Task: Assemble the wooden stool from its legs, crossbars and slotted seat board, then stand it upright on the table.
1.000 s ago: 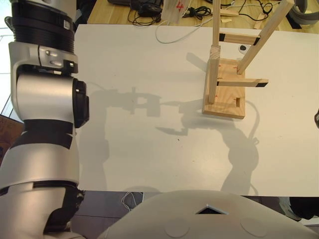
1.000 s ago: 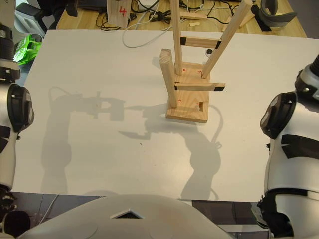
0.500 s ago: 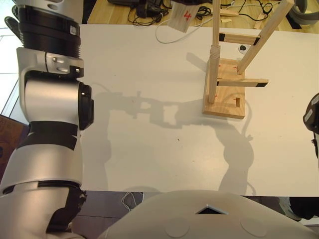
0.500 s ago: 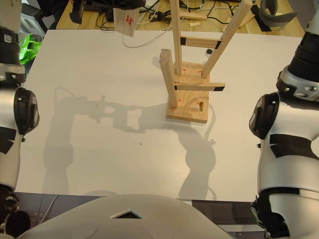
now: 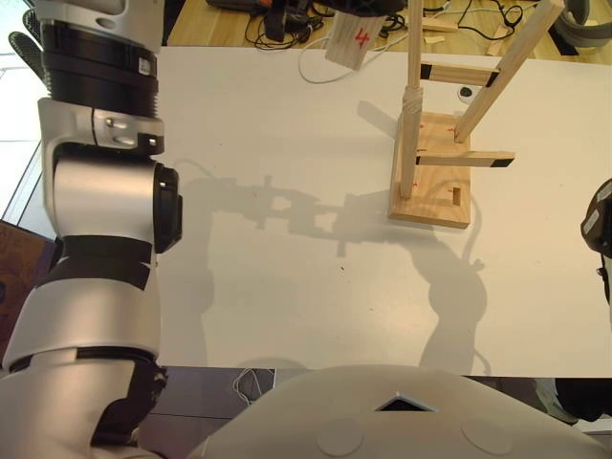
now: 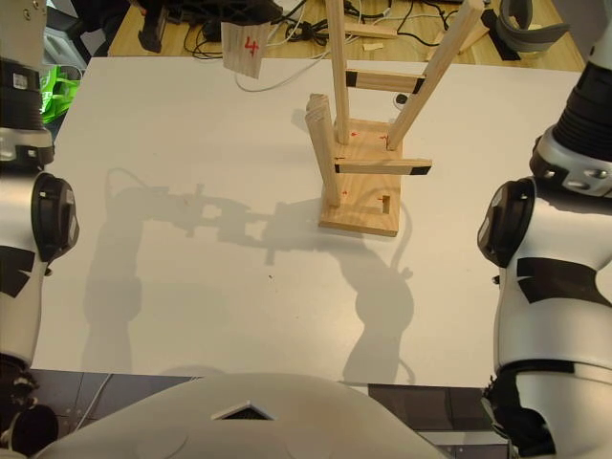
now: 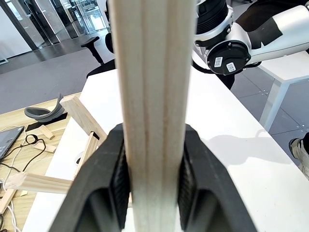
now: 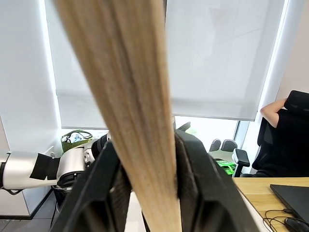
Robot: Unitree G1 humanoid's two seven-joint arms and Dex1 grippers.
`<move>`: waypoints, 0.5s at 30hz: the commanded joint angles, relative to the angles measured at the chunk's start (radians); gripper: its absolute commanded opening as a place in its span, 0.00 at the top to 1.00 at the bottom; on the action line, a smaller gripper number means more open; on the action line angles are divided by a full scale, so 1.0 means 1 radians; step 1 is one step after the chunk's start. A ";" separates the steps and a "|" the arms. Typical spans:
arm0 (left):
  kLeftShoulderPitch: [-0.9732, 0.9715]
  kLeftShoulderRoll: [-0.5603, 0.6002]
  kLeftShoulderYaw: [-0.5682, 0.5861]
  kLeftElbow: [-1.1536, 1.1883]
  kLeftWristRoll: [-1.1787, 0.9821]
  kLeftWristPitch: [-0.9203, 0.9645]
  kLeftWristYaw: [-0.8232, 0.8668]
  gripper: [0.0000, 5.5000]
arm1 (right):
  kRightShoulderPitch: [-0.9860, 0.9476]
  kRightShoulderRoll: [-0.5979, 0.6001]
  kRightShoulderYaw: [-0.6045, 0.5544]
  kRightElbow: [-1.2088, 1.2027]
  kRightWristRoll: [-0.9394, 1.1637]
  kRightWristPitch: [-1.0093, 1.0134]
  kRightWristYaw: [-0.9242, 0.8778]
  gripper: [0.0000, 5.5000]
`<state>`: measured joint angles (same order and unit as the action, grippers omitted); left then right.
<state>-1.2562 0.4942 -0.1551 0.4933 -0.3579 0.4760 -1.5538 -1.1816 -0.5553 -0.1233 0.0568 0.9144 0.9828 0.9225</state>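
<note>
Left arm (image 5: 105, 191) now nearer the stool (image 5: 435, 196), left fingers (image 7: 104, 179) tight on a stool leg (image 7: 152, 96), right fingers (image 8: 198, 179) on a leg (image 8: 130, 87).

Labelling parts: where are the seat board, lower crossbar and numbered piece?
seat board (image 5: 432, 206): left eye view, bare front surface.
lower crossbar (image 5: 449, 159): left eye view, mid-length.
numbered piece (image 6: 242, 65): right eye view, below the number.

Office lab: swivel chair (image 7: 91, 44), cables (image 5: 378, 21)

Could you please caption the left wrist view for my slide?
Left pincer shut on a pale wooden piece, half-built stool on the white table behind.
</note>
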 commanded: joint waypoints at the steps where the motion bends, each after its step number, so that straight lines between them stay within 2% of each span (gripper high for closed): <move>1: -0.027 -0.034 0.028 0.018 0.010 -0.029 0.072 0.75 | 0.013 0.019 0.003 -0.016 -0.003 0.002 -0.012 0.79; 2: -0.032 -0.040 0.034 0.024 0.009 -0.025 0.085 0.75 | 0.014 0.020 0.002 -0.017 -0.005 -0.003 -0.016 0.79; 7: -0.035 -0.060 0.086 0.062 0.014 -0.038 0.205 0.60 | 0.035 0.015 -0.011 -0.011 -0.054 -0.068 -0.044 0.80; 13: 0.041 -0.048 0.194 0.052 -0.008 -0.014 0.379 0.59 | 0.089 -0.010 -0.063 -0.022 -0.128 -0.161 -0.130 0.82; 15: 0.102 -0.044 0.242 0.017 -0.028 -0.007 0.435 0.59 | 0.135 -0.041 -0.118 -0.047 -0.124 -0.151 -0.182 0.82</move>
<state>-1.2085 0.4104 -0.0122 0.5144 -0.3667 0.4485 -1.2466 -1.1072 -0.5503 -0.1814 0.0379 0.8058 0.8200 0.7822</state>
